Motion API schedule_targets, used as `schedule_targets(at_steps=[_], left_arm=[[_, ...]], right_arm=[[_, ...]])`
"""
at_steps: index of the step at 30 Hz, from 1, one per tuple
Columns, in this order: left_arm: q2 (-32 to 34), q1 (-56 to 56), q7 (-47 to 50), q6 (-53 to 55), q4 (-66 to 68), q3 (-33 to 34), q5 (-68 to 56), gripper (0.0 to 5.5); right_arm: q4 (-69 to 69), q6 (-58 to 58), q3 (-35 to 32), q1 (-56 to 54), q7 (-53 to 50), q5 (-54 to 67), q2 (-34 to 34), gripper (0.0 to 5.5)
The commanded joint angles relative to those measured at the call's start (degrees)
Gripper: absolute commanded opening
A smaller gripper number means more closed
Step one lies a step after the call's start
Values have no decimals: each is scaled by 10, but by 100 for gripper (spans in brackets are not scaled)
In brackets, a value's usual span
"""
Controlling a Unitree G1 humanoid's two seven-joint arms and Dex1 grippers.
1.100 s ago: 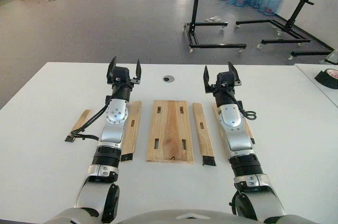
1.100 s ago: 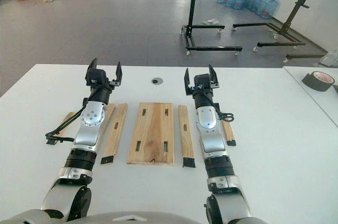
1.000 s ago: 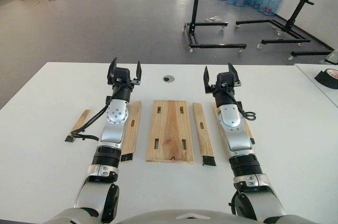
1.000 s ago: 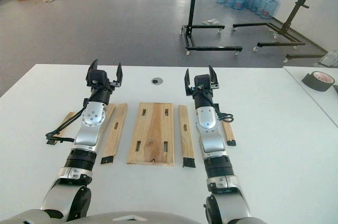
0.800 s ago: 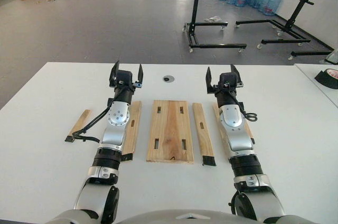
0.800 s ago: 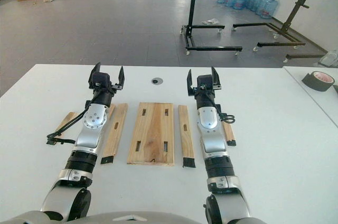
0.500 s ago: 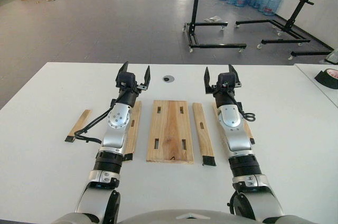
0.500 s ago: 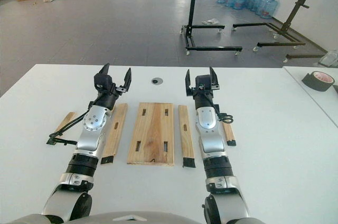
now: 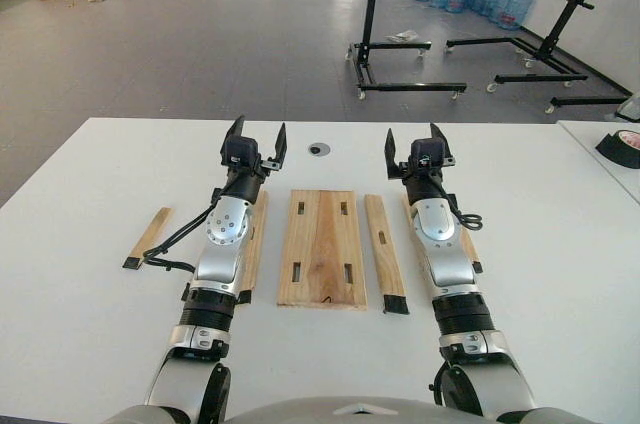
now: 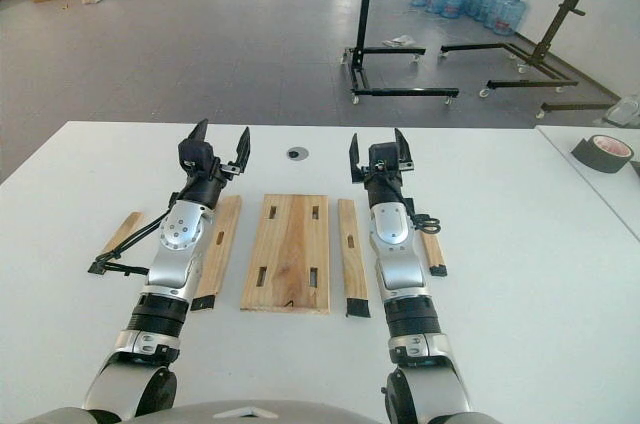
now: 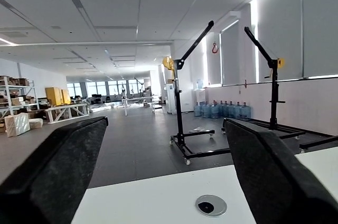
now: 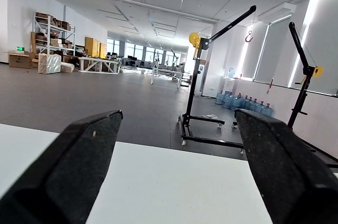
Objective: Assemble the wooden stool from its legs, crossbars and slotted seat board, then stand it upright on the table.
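The stool lies unassembled on the white table (image 9: pixel 70 334), with all its parts flat. Nearest, the slotted seat board (image 9: pixel 322 247) sits in the middle between the two arms, its four slots facing up. Just beside it on the right lies a slat (image 9: pixel 383 252) with a black near end. A second slat (image 9: pixel 470 252) is mostly hidden under the right arm. On the left, a third slat (image 9: pixel 251 244) lies beneath the left arm (only its inner edge shows). A fourth slat (image 9: pixel 147 236) lies well apart from the others, toward the table's left side. Farther on, past the board's far edge, the left gripper (image 9: pixel 257 134) and the right gripper (image 9: pixel 413 139) hang over the table, each with its fingers spread wide and holding nothing. Beyond them a round grommet (image 9: pixel 319 149) sits in the tabletop. A tape roll (image 9: pixel 620 144) rests on the neighbouring table at far right.
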Motion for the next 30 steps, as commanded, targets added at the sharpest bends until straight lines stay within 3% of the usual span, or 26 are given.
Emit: schedule_targets(at_steps=[1,13,19,25,30], left_arm=[[-8,0,2,23,9,9,-15,402],[0,-7,49,6,26,36,3,402],[-2,1,42,18,13,24,6,402],[-15,60,30,43,-80,0,-1,402],[-28,102,40,62,-138,-11,8,402]], right_arm=[[-6,10,3,-1,5,6,4,394],[6,-2,10,6,24,0,-12,394],[-21,29,-35,14,32,44,-25,394],[-79,110,-145,141,133,143,-129,394],[-129,193,-174,302,199,200,-143,394]])
